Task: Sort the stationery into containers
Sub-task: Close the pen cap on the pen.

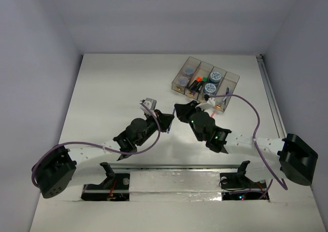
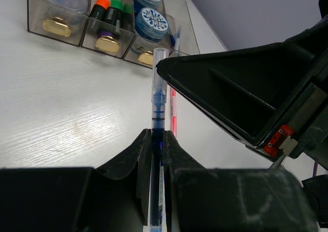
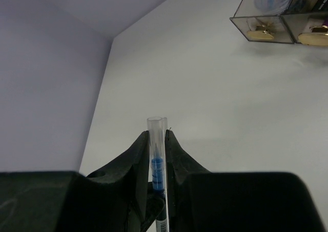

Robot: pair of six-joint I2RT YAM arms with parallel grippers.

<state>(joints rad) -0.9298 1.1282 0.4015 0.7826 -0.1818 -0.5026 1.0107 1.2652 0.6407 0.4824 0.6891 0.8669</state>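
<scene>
The left claw [image 2: 158,135] is clenched on a thin blue clear-capped pen [image 2: 158,88]; the right claw [image 3: 157,135] grips the same pen [image 3: 157,166]; both hover mid-surface [image 1: 113,88], short of the four joined smoky-brown translucent plastic bins [image 1: 178,81] near the far right corner.

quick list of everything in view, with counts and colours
bins: 4, smoky brown, joined in a row, far right of table
rolls: 2 blue-white in third bin from left, 2 paler ones in first
markers: orange, green, purple caps, second bin; count unclear
red pen: 1, lying on table near the bins
blue pens: 2, one with clear cap held by both grippers, one in fourth bin
table: 1, white
left gripper: black, shut on blue pen
right gripper: black, shut on blue pen
</scene>
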